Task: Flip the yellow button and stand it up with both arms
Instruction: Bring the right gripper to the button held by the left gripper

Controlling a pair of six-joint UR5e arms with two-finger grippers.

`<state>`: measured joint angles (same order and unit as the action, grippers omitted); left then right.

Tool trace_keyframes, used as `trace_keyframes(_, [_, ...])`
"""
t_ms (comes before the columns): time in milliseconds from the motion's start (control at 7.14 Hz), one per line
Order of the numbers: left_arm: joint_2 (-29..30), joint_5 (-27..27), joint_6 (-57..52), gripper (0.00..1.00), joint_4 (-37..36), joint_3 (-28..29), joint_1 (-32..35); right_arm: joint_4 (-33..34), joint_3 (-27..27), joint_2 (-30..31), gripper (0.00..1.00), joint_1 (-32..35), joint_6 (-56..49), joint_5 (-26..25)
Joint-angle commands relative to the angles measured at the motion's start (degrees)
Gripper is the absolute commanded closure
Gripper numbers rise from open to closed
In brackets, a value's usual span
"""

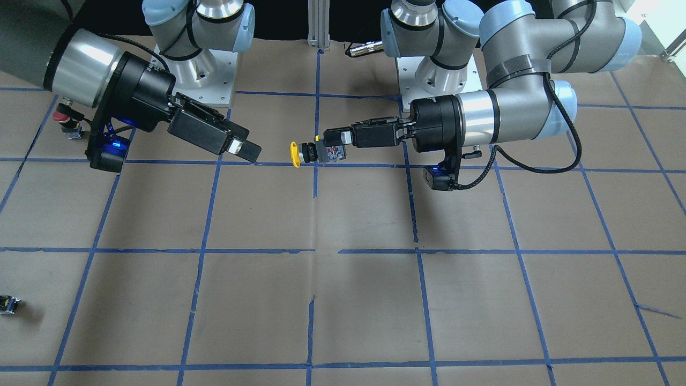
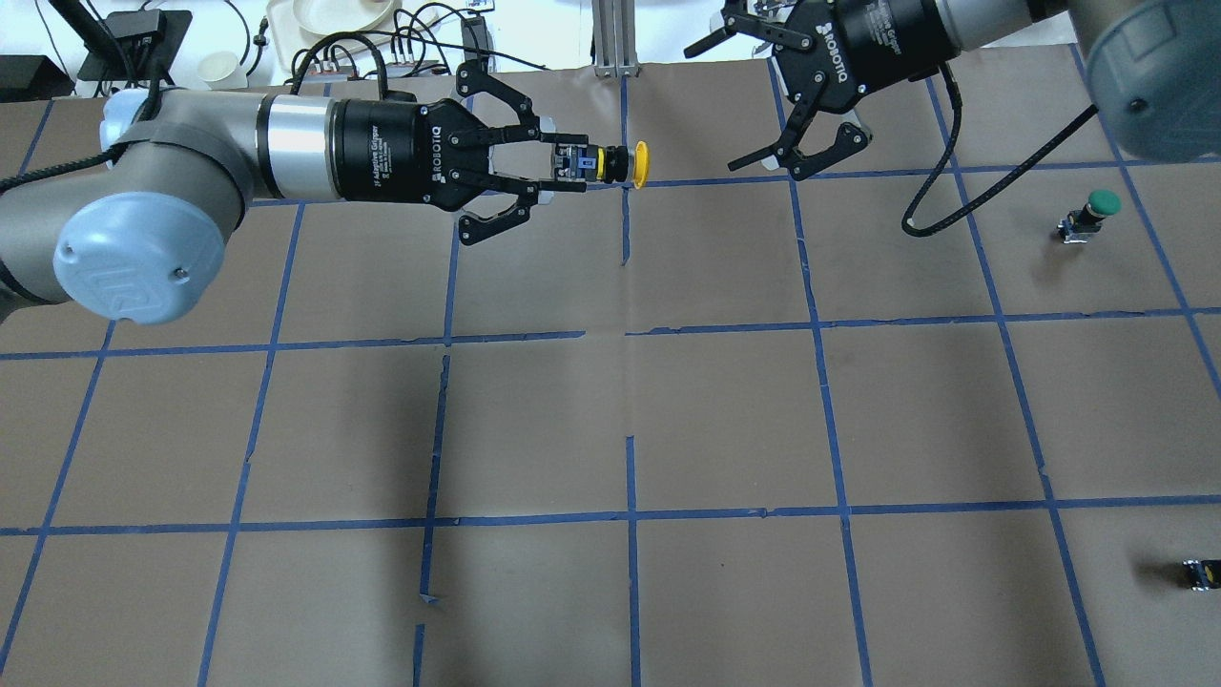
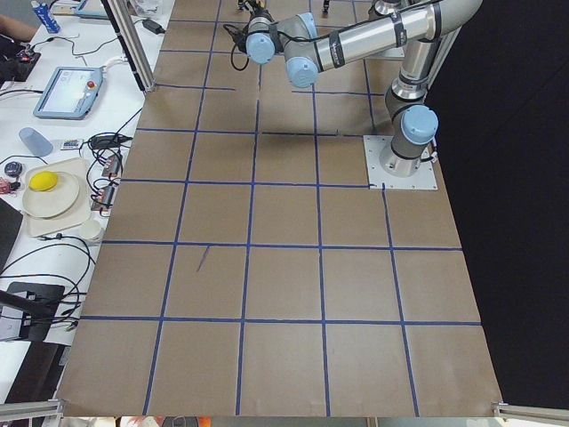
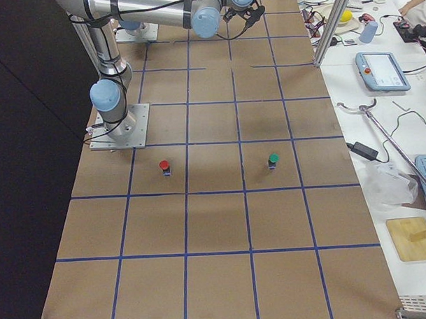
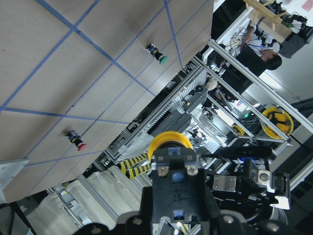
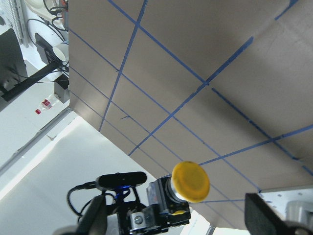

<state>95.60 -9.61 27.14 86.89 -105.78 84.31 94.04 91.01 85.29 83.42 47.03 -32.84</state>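
Yellow mushroom-capped push-button (image 2: pixel 610 164), pinched midair by the left black two-finger gripper (image 2: pixel 563 164); right gripper (image 2: pixel 711 108) gapes wide nearby. A skewed grab could knock it loose.

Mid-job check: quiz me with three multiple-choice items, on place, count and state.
1. Where is the yellow button? A on the table; B in the left gripper; C in the right gripper.
2. Capped buttons standing on the table? A none; B four; C two.
3. The right gripper is: A open; B shut on the button; C shut empty.
B: the left gripper clamps its body off the table. C: only the red button and the green button. A: its fingers are spread, clear of the button.
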Motion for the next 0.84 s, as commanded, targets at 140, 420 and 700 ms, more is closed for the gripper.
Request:
trace_keyframes(140, [-0.1, 8.2, 2.6, 0.99, -0.1, -1.0, 0.2, -0.5, 1.0, -0.6, 0.0, 0.2, 6.9, 3.4])
trace_keyframes(420, [-0.1, 8.2, 2.6, 0.99, -0.2, -0.8, 0.3, -0.6, 1.4, -2.5, 0.01, 3.7, 7.1, 3.6])
trace_keyframes(700, [0.0, 8.3, 2.5, 0.99, -0.2, -0.8, 1.6, -0.6, 0.6, -1.9, 0.08, 3.9, 6.6, 4.8])
